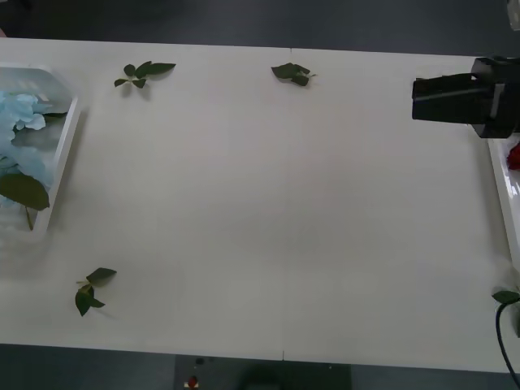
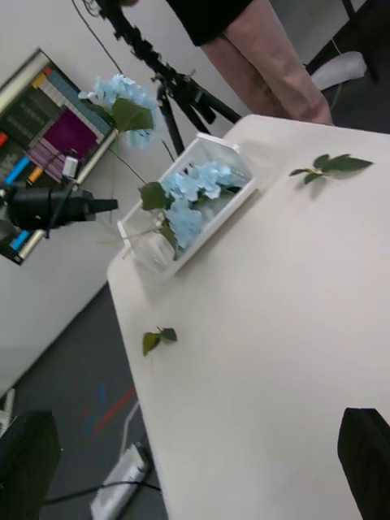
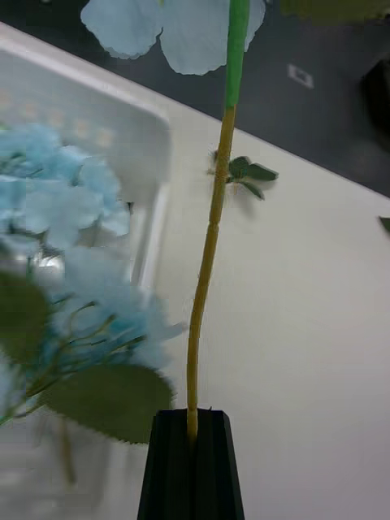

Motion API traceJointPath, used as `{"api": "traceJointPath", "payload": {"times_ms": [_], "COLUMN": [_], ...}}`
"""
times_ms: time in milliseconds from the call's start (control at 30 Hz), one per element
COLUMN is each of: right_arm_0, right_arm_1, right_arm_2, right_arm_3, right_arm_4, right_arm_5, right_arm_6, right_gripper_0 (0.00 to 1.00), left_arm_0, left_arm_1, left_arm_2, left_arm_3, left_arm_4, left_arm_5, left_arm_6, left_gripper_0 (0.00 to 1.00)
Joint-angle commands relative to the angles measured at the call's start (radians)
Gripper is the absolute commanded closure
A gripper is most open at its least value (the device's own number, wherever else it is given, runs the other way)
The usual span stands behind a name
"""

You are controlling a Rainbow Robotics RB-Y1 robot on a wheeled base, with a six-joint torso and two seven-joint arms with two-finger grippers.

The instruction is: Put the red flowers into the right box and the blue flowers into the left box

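The left gripper [image 3: 192, 443] has its black fingers [image 3: 166, 471] pressed together on the tan lower stem of a blue flower [image 3: 213, 244], the stem rising straight out of the pinch to pale-blue petals. From the right wrist view that flower head [image 2: 122, 97] hangs in the air above the far end of the left box [image 2: 231, 203], well clear of the rim. The box already holds a heap of blue flowers [image 1: 24, 122], ruffled clusters with dark leaves, so there is little bare floor left in it.

To my eye the step in hand is setting this flower down in the left box. Done well, the head would come down over the heaped blooms, not over the rim, with the stem laid along the box's length so nothing sticks out over the table [image 1: 268, 211]. The fingers should part only once the head rests on something; let go from this height, a light stem could tip out over the edge.

The right gripper [image 1: 443, 97] sits at the far right of the table beside the right box [image 1: 502, 183], its fingers [image 2: 366, 459] spread wide apart and holding nothing. A bit of red flower [image 1: 513, 154] lies inside that box. Loose leaf sprigs [image 1: 145, 73] are scattered on the table.
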Motion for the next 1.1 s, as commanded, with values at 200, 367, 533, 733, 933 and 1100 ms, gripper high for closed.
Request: {"api": "traceJointPath", "payload": {"times_ms": [200, 367, 533, 733, 933, 1100], "right_arm_0": [0.046, 0.045, 0.045, 0.045, 0.045, 0.045], "right_arm_1": [-0.133, -0.203, -0.268, -0.297, -0.295, -0.297], "right_arm_2": [-0.069, -0.091, -0.089, -0.095, -0.103, -0.101], "right_arm_3": [0.138, 0.249, 0.318, 0.336, 0.336, 0.336], "right_arm_4": [-0.034, -0.047, -0.068, -0.088, -0.093, -0.093], "right_arm_5": [0.1, 0.147, 0.18, 0.213, 0.255, 0.256], "right_arm_6": [0.394, 0.572, 0.704, 0.799, 0.809, 0.809], "right_gripper_0": [0.0, 0.0, 0.0, 0.0, 0.0, 0.0], "left_arm_0": [0.015, 0.025, 0.031, 0.043, 0.049, 0.084], "left_arm_1": [0.038, 0.038, 0.037, 0.037, 0.038, 0.037], "left_arm_2": [0.023, 0.023, -0.003, -0.006, -0.005, 0.051], "left_arm_3": [0.193, 0.259, 0.284, 0.284, 0.28, 0.224], "left_arm_4": [-0.191, -0.248, -0.263, -0.27, -0.239, -0.125], "left_arm_5": [0.072, 0.072, 0.072, 0.072, 0.07, 0.087], "left_arm_6": [0.021, 0.016, 0.008, -0.001, -0.022, -0.125], "left_gripper_0": [1.0, 1.0, 0.9, 0.5, 0.2, 0.0]}}
